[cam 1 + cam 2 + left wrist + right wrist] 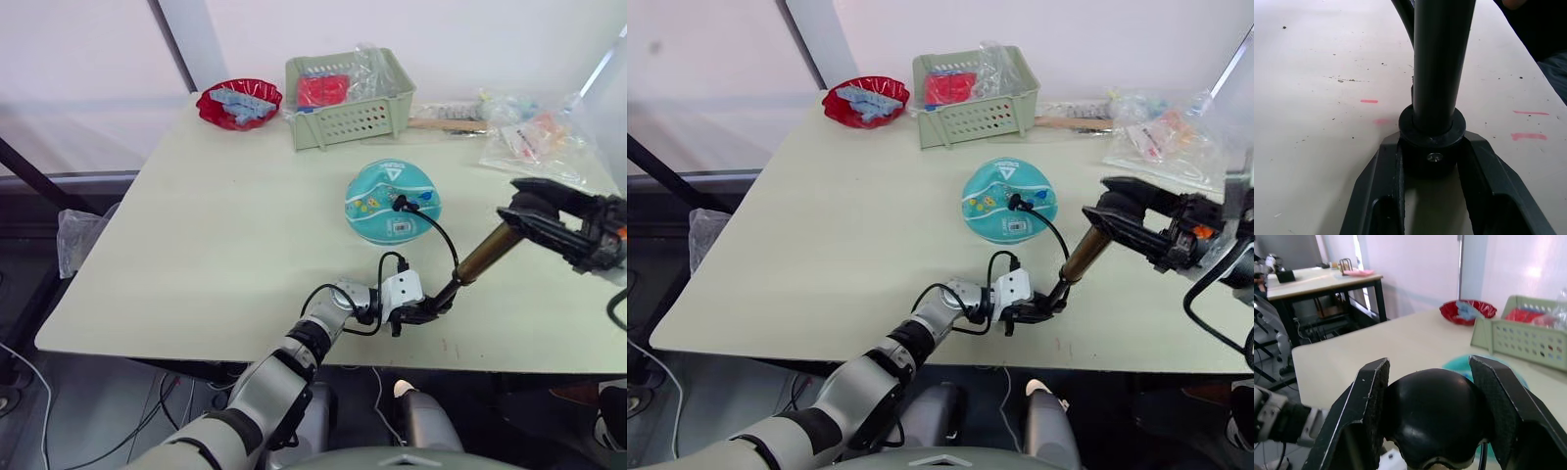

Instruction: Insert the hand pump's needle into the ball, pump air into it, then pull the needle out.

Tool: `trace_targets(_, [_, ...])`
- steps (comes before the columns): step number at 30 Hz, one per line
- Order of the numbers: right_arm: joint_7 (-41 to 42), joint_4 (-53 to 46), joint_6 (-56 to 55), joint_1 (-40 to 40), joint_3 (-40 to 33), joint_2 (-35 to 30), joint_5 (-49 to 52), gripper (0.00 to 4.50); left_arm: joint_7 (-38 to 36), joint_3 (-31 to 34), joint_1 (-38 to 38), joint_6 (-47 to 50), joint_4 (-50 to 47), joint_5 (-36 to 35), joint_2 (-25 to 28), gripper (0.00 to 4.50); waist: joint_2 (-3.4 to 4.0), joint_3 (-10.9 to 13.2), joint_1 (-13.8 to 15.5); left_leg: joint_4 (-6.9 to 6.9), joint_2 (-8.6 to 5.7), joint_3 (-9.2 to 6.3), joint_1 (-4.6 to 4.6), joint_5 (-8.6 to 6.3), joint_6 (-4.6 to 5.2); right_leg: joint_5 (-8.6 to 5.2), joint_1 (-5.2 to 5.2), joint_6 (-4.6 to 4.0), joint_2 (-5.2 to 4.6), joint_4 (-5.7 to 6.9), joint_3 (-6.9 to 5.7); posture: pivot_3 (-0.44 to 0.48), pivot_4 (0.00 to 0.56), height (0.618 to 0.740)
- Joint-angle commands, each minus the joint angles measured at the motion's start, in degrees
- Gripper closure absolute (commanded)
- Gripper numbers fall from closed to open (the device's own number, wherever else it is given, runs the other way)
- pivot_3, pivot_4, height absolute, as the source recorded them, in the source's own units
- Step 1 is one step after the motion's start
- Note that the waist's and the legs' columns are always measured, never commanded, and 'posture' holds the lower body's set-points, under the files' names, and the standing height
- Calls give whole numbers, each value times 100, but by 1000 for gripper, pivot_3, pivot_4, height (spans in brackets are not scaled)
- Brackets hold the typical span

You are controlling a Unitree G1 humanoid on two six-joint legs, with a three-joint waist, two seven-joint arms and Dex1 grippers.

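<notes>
Pumping step: both grippers, left [423, 311] and right [534, 217], are clamping the pump [482, 257]; needle [399, 204] in the ball [392, 203] mid-table. Next: push handle.

Soft, even daylight from the pale backdrop; faint shadows, and near wrist-view objects blur.

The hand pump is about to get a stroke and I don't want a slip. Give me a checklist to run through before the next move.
1. Left end effector shut on the hand pump base: ok.
2. Right end effector shut on the pump's black top: ok.
3. Hose fitting sits on the ball: ok.
4. Needle fully inserted: cannot tell, hidden at the fitting.
5. Hose arcs free, no kink: ok.
6. Ball rests on the table, unheld: not ok, it may roll.
</notes>
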Motion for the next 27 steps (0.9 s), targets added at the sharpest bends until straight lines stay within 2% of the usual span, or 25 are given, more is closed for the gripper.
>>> trace_targets(1, [-147, 37, 55, -352, -530, -205, 543, 2408, 41, -88, 182, 201, 446, 302, 133, 3396, -2, 1, 0, 0, 0, 0, 0, 0, 0, 0, 0, 0, 0, 0, 0, 0, 150, 737])
trace_targets(5, [-312, 181, 246, -548, -476, -296, 687, 2408, 42, -84, 197, 186, 452, 303, 138, 3396, -1, 9, 2, 0, -2, 3, -4, 0, 1, 1, -2, -2, -4, -1, 2, 0, 150, 737])
trace_targets(10, [-342, 58, 500, -255, -61, -86, 540, 2408, 54, -94, 244, 159, 450, 314, 138, 3396, -1, 8, 0, 0, -2, 2, -3, -2, 4, 9, -2, -12, -3, -1, 1, 0, 150, 737])
trace_targets(18, [-85, -43, 69, 239, 988, 379, -972, 2408, 70, -69, 247, 145, 458, 341, 137, 3396, -23, -23, -7, 0, 3, 1, 9, -2, 4, 0, 4, 3, 4, -1, 1, 0, 150, 737])
trace_targets(27, [177, 363, -896, 812, 2099, 1168, -2591, 2408, 71, -43, 231, 141, 488, 353, 120, 3396, -47, -55, -14, 0, 12, 1, 20, -3, 4, -2, 11, 2, 11, 0, 1, 0, 150, 737])
